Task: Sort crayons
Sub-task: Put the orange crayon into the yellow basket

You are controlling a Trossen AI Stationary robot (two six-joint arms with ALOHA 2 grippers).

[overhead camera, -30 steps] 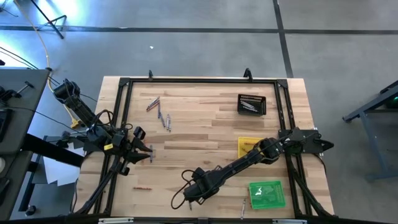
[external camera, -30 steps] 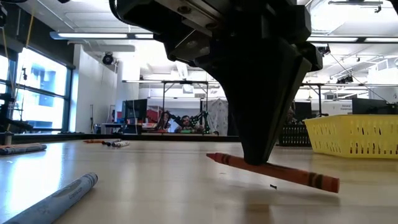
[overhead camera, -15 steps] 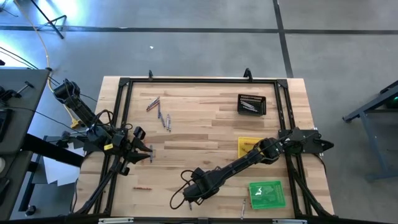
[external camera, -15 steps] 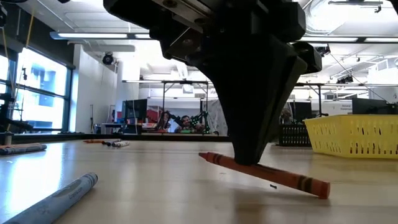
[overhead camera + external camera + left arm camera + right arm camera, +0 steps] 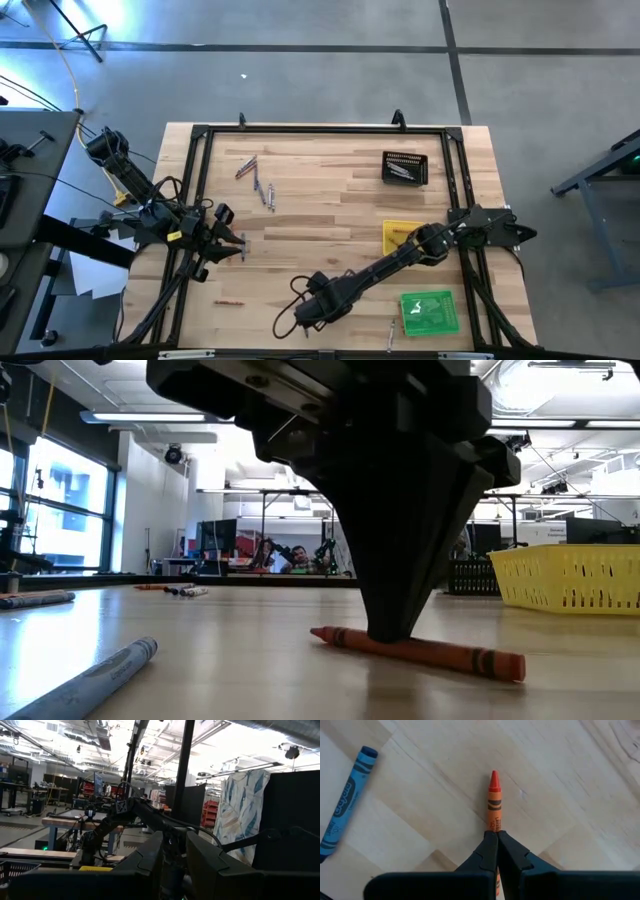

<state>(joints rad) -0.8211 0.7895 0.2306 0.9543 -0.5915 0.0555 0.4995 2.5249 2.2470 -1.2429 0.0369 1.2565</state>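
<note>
My right gripper (image 5: 497, 840) is near the table's front edge, at the middle (image 5: 305, 312), and is shut on an orange-red crayon (image 5: 493, 805). In the low view the crayon (image 5: 440, 652) lies low and nearly level at the table top. A blue crayon (image 5: 345, 805) lies flat on the wood close by and also shows in the low view (image 5: 100, 680). Several more crayons (image 5: 255, 180) lie at the far left. My left gripper (image 5: 232, 246) waits at the table's left edge with its fingers part open. My right gripper pinches the orange-red crayon between its two fingertips (image 5: 490, 845), at the wrapped shaft behind the pointed tip (image 5: 493, 822). The fingers come from above, pointing down, and lie in line with the crayon. The crayon is nearly level, its blunt end (image 5: 515, 663) at the table top.
A black tray (image 5: 404, 168) stands at the far right, a yellow tray (image 5: 400, 236) at the middle right and a green tray (image 5: 430, 311) at the near right. Single crayons lie at the near left (image 5: 228, 301) and beside the green tray (image 5: 391, 335).
My right gripper has gone down with the orange-red crayon. The crayon hung tilted, its tip high, clear of the table. It now sits nearly level at the table top.
</note>
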